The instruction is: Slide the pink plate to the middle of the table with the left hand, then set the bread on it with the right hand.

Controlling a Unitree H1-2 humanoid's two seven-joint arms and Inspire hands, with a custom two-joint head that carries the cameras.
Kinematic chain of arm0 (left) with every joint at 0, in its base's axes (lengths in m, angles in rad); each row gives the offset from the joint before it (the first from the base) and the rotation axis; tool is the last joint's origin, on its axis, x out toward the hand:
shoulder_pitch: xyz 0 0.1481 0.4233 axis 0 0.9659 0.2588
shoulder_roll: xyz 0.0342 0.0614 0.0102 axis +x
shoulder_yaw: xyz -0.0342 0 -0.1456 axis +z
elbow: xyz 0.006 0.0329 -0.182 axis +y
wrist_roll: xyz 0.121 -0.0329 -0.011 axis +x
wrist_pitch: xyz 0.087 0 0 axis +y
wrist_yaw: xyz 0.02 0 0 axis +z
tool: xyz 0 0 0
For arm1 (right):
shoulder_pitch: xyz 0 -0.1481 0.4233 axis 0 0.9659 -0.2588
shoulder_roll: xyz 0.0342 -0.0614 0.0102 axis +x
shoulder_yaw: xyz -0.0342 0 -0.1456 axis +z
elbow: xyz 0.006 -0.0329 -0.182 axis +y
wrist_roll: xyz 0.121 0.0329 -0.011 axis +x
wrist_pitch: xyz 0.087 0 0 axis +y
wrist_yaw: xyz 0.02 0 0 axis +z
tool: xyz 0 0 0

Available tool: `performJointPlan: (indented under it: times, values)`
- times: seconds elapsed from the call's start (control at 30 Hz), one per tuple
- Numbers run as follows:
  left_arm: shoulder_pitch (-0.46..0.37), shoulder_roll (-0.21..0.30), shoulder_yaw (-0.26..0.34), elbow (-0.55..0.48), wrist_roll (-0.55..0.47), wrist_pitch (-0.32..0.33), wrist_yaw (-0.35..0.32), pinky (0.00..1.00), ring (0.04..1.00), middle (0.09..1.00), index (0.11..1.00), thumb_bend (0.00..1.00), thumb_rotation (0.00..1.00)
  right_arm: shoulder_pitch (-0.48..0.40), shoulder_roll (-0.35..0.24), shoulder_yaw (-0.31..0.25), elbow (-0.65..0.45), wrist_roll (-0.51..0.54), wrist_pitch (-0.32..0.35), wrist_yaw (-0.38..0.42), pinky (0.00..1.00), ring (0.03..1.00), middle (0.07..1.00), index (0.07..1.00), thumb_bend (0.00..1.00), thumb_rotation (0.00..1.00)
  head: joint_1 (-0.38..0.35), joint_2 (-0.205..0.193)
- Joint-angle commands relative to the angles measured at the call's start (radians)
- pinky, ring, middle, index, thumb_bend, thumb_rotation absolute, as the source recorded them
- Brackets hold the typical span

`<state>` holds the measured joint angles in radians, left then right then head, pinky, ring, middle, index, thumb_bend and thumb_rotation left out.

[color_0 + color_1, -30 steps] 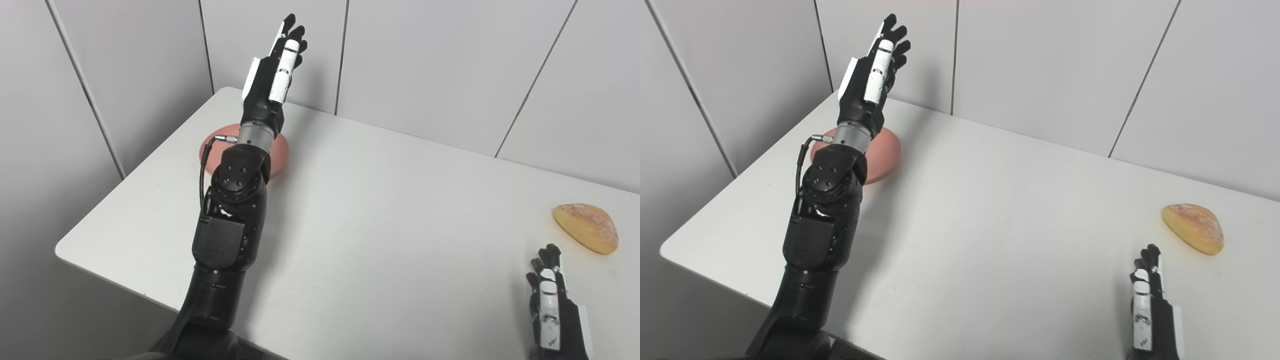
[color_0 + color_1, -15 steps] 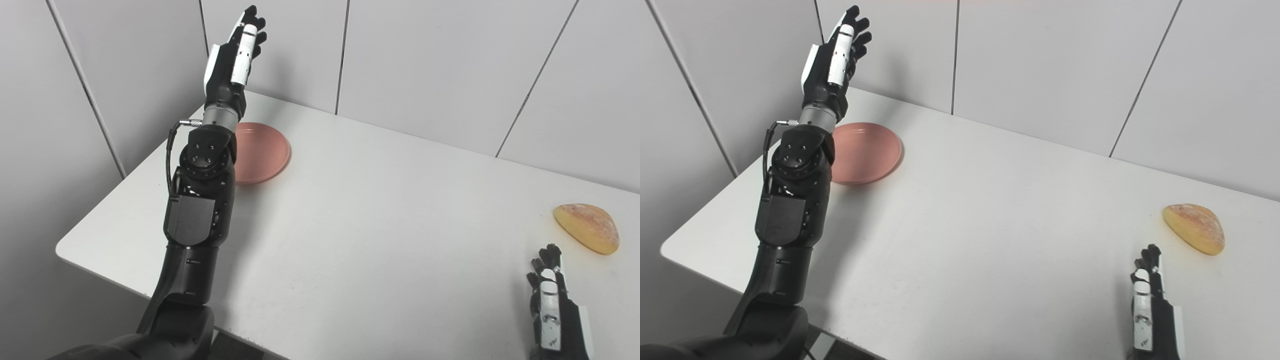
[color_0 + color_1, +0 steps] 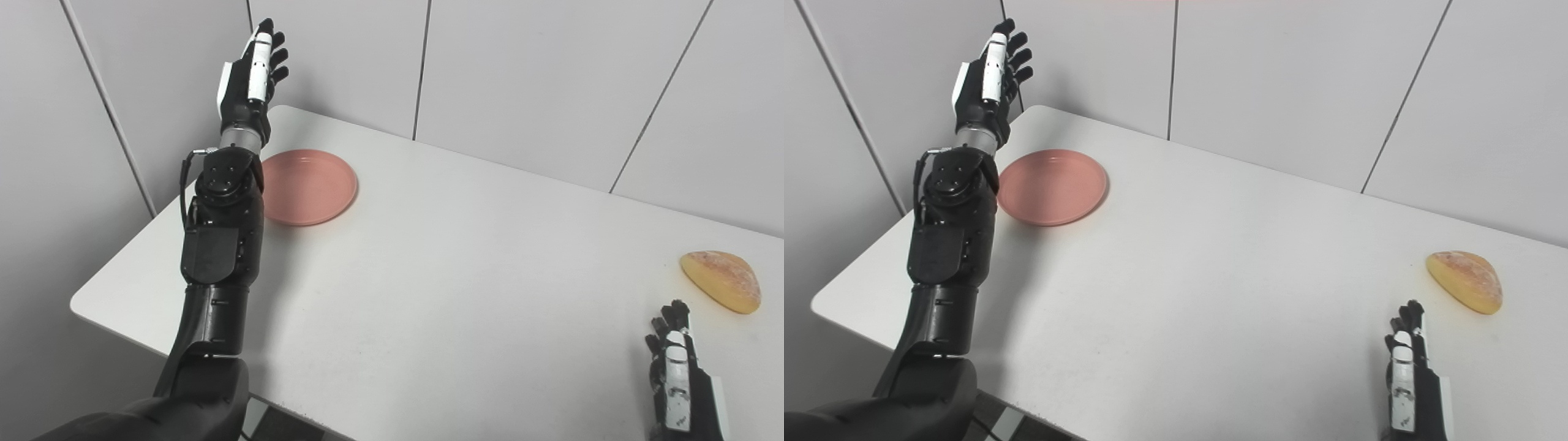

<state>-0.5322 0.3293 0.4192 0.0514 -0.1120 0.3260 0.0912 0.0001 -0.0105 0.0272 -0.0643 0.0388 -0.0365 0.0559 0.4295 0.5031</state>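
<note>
Left eye view: pink plate [image 3: 309, 187] is lying flat on the white table [image 3: 465, 257] near its far left corner, well away from the middle, with nothing on it. Left hand [image 3: 250, 79] is hanging raised above and beyond the plate's left rim, fingers straight and slightly apart, holding nothing and touching nothing; its forearm is crossing the plate's left edge in the picture. Bread [image 3: 723, 280] is resting at the opposite end of the table from the plate. Right hand [image 3: 674, 367] is waiting just short of the bread, apart from it, fingers extended and empty. Right eye view: the plate [image 3: 1052, 187] is showing its shallow raised rim, the left hand [image 3: 983, 79] is standing clear of it, and the bread [image 3: 1465, 280] is lying untouched beyond the right hand [image 3: 1405, 373]. Risks, as judged: the hand coming down on the rim rather than beside it is likely tipping the plate; a push off-centre is turning it instead of sliding it; pressing too lightly, the fingers are skidding over the smooth surface.
</note>
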Motion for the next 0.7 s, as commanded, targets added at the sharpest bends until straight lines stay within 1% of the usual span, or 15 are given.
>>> performJointPlan:
  times: [0.0, 0.03, 0.13, 0.27, 0.33, 0.43, 0.57, 0.67]
  values:
    - [-0.038, 0.041, 0.018, -0.004, -0.023, -0.056, 0.003, 0.87, 0.904, 0.910, 0.901, 0.38, 1.00, -0.004, 0.002, -0.003, 0.026, 0.004, -0.054, 0.001, 1.00, 1.000, 1.000, 1.000, 0.17, 1.00, 0.002, 0.000]
    - [-0.034, 0.044, 0.023, 0.002, -0.030, -0.057, 0.002, 0.85, 0.888, 0.894, 0.885, 0.37, 1.00, -0.004, 0.003, -0.004, 0.029, 0.003, -0.058, -0.001, 1.00, 1.000, 1.000, 1.000, 0.17, 1.00, 0.003, 0.000]
    - [-0.021, 0.059, 0.025, 0.016, -0.044, -0.050, -0.008, 0.85, 0.878, 0.886, 0.878, 0.38, 1.00, -0.005, 0.003, -0.005, 0.033, 0.001, -0.063, -0.004, 1.00, 1.000, 1.000, 1.000, 0.17, 1.00, 0.004, 0.000]
    - [-0.011, 0.073, 0.040, 0.044, -0.072, -0.064, -0.011, 0.85, 0.872, 0.879, 0.867, 0.38, 1.00, -0.006, 0.001, -0.005, 0.021, 0.018, -0.035, 0.005, 1.00, 1.000, 1.000, 1.000, 0.16, 1.00, 0.006, 0.001]
    - [-0.008, 0.079, 0.045, 0.057, -0.083, -0.073, -0.013, 0.83, 0.868, 0.877, 0.857, 0.37, 1.00, -0.005, 0.001, -0.005, 0.016, 0.022, -0.027, 0.008, 1.00, 1.000, 1.000, 1.000, 0.16, 1.00, 0.007, 0.001]
    - [-0.002, 0.088, 0.056, 0.075, -0.092, -0.079, -0.009, 0.83, 0.868, 0.878, 0.855, 0.37, 1.00, -0.009, 0.001, -0.007, 0.025, 0.034, -0.038, 0.012, 1.00, 1.000, 1.000, 1.000, 0.17, 1.00, 0.008, 0.000]
    - [0.011, 0.103, 0.059, 0.093, -0.093, -0.087, -0.005, 0.86, 0.876, 0.883, 0.872, 0.38, 1.00, -0.009, -0.004, -0.004, 0.014, 0.026, -0.021, 0.009, 1.00, 1.000, 1.000, 1.000, 0.16, 1.00, 0.009, 0.001]
    - [0.016, 0.112, 0.064, 0.112, -0.099, -0.095, -0.010, 0.87, 0.877, 0.884, 0.876, 0.38, 1.00, -0.010, -0.005, -0.005, 0.017, 0.034, -0.026, 0.013, 1.00, 1.000, 1.000, 1.000, 0.17, 1.00, 0.012, 0.002]
